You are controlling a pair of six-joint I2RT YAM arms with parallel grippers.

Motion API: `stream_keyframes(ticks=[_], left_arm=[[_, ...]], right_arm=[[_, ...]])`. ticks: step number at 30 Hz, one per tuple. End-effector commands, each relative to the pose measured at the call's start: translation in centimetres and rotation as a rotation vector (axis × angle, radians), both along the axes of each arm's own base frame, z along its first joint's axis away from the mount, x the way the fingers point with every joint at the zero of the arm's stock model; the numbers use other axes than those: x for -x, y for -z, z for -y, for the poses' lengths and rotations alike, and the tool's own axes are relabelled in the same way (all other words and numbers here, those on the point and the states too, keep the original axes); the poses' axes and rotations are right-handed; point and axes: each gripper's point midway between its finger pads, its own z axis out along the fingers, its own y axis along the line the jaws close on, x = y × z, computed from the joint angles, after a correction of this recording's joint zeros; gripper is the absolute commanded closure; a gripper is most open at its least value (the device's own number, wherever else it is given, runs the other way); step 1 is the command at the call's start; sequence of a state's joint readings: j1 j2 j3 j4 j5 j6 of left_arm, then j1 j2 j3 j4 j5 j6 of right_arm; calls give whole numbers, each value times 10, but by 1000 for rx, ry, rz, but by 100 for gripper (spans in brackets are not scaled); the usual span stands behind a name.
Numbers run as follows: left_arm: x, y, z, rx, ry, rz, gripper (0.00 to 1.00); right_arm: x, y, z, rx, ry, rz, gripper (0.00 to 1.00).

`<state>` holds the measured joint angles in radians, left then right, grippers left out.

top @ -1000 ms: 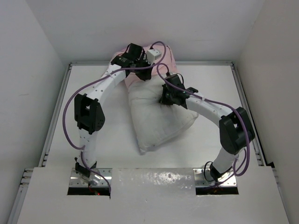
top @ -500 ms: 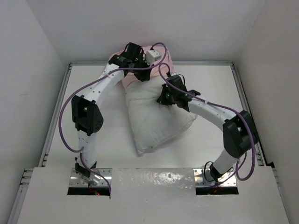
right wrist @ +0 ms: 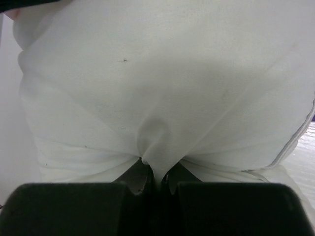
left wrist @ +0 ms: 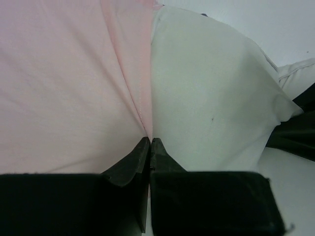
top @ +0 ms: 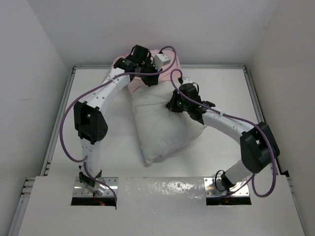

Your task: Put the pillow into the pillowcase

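The white pillow (top: 162, 123) lies aslant in the middle of the table, its far end against the pale pink pillowcase (top: 172, 66) at the back edge. My left gripper (top: 147, 74) is shut on the pillowcase's edge; the left wrist view shows pink fabric (left wrist: 64, 83) pinched between the closed fingers, with the pillow (left wrist: 206, 98) beside it. My right gripper (top: 173, 104) is shut on a pinched fold of the pillow (right wrist: 157, 98) near its far right side. The pillowcase's printed side and the pillow's blue tag are out of view.
White walls (top: 29, 73) close in the table on the left, back and right. The table's rails (top: 59, 123) run along both sides. The arm bases (top: 93, 189) sit at the near edge.
My right gripper has risen a little with the pillow's fold, and the pillow has stayed about where it was. My left gripper has held almost still.
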<state>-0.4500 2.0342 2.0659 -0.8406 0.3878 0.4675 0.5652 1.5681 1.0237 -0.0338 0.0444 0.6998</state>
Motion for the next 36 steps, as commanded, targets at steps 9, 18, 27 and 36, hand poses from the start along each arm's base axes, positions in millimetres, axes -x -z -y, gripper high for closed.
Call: stream_keyframes(ticks=[9,18,27,36], left_arm=[[106,-94,62,194,426,92,100],[97,-80,78,239,442,11,100],[34,-71,48,185,233,62,100],[38,-72,15,160,115,-6,100]], right_arm=[[-64,-144,17,-405,109,384,100],[-87,-158,12,-407,33,489,100],[-65,-89,22,-386,43,247,100],[7,-59,-8,-314,80,127,100]])
